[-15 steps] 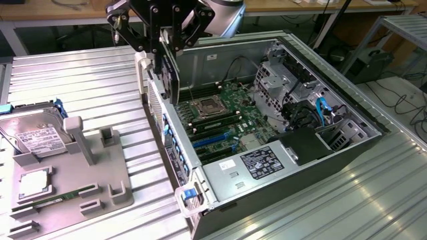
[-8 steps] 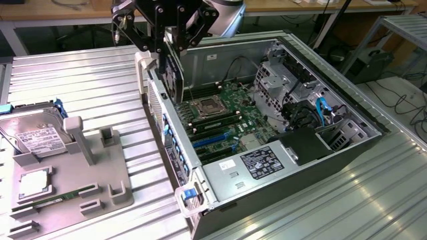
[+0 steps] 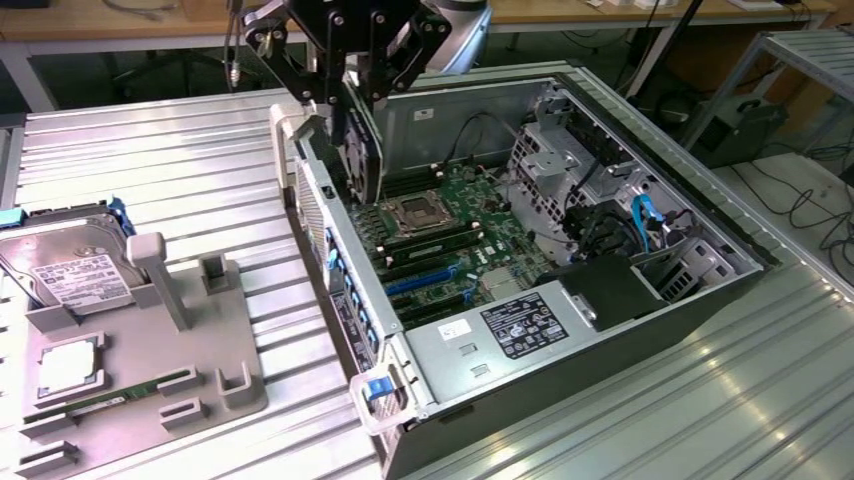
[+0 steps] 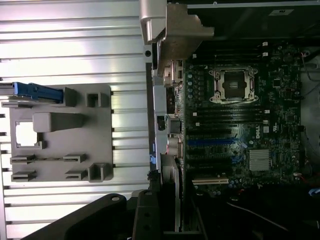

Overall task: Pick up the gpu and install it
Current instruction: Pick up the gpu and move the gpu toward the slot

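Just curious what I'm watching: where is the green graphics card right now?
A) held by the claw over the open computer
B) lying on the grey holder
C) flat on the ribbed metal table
A: the claw grips the gpu upright over the open computer case.

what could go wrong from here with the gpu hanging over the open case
1. The gpu hangs on edge from the gripper, close beside the case's rear wall; it might catch that wall going down.
2. Its lower end looks nearer the cpu socket than the blue slots, so a misaimed descent could strike the socket.
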### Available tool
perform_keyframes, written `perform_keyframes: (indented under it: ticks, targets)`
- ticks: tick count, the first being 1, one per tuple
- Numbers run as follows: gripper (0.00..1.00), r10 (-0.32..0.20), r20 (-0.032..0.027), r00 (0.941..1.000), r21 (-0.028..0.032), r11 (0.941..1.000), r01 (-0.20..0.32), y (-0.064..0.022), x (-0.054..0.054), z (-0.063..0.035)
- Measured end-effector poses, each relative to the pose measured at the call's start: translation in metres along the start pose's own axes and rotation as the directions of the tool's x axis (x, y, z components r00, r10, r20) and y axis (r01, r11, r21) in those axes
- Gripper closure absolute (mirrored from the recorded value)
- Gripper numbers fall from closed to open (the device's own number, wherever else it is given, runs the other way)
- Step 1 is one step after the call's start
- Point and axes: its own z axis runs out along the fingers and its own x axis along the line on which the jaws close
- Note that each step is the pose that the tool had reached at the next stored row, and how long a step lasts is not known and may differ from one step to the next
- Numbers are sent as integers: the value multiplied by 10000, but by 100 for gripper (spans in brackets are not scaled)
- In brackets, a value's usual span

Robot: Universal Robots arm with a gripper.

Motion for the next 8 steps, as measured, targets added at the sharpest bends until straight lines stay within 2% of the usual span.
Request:
perform_keyframes:
  ticks: [8]
  targets:
    - [73, -21, -1, 10000, 0, 10000, 21, 4, -99, 5]
